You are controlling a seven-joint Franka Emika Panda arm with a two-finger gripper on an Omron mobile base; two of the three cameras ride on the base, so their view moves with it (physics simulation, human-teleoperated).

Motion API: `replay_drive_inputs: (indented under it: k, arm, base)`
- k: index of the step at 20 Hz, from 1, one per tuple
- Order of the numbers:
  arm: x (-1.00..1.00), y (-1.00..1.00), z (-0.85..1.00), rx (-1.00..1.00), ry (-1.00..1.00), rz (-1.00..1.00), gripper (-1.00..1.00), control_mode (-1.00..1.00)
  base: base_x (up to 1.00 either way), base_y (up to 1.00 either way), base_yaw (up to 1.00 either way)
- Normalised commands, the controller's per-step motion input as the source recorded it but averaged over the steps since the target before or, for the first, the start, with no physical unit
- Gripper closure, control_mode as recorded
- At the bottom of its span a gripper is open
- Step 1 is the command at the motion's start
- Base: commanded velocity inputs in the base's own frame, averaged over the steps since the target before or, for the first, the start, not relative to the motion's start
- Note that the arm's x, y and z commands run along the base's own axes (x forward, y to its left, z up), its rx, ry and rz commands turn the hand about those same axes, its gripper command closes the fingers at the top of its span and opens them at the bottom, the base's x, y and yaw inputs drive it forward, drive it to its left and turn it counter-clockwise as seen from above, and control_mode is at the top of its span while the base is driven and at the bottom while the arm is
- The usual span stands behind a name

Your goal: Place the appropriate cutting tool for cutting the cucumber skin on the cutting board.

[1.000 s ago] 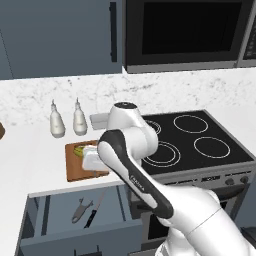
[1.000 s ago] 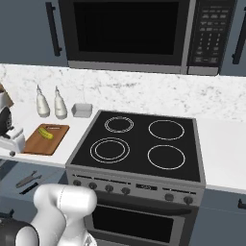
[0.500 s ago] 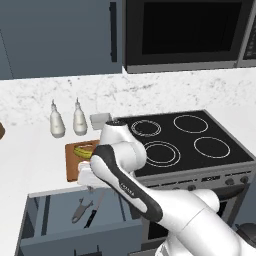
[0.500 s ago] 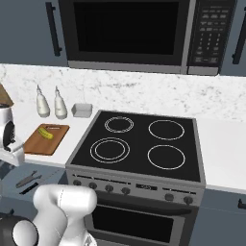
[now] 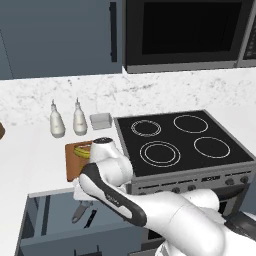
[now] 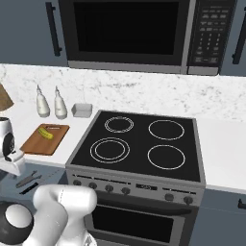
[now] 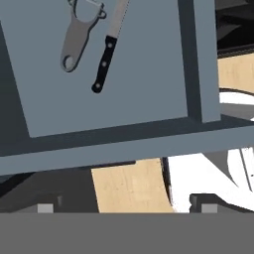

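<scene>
Step in hand: approach — the arm reaches down over the open grey drawer (image 7: pixel 149 64) below the counter; nothing is grasped and the tool is not yet on the board, so the task looks to be at its start.
Next move: judged, the hand must shift toward the upper left of the hand view, centre over the peeler and keep off the knife just beside it.
Cutting board: flat reddish-brown wooden cutting board (image 6: pixel 43 142), rounded corners, left of centre in the right base view on the white counter.
Knife: long thin black-handled knife (image 7: pixel 106 53), riveted handle, pale blade running off the top edge.
Peeler: small dull-grey metal peeler (image 7: pixel 77 37), stubby holed handle widening to a forked head — upper left of the hand view, flat on the drawer floor.
Cucumber: small curved yellow-green cucumber (image 6: pixel 45 133), lying on the board.
Gripper: dark two-finger gripper (image 7: pixel 124 208), jaws spread wide, released, holding nothing.
</scene>
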Motion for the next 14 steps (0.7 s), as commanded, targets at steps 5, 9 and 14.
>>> replay_drive_inputs:
  k: [5, 9, 14]
  arm:
    - [0.19, 0.07, -0.46, -0.09, -0.01, 0.00, -1.00, -1.00]
    - [0.28, 0.00, -0.47, -0.02, 0.00, 0.00, -1.00, -1.00]
    - [0.26, 0.04, -0.46, 0.00, 0.00, 0.03, -1.00, -1.00]
  base:
    - [0.00, 0.00, 0.00]
    - [0.00, 0.00, 0.00]
    - [0.00, 0.00, 0.00]
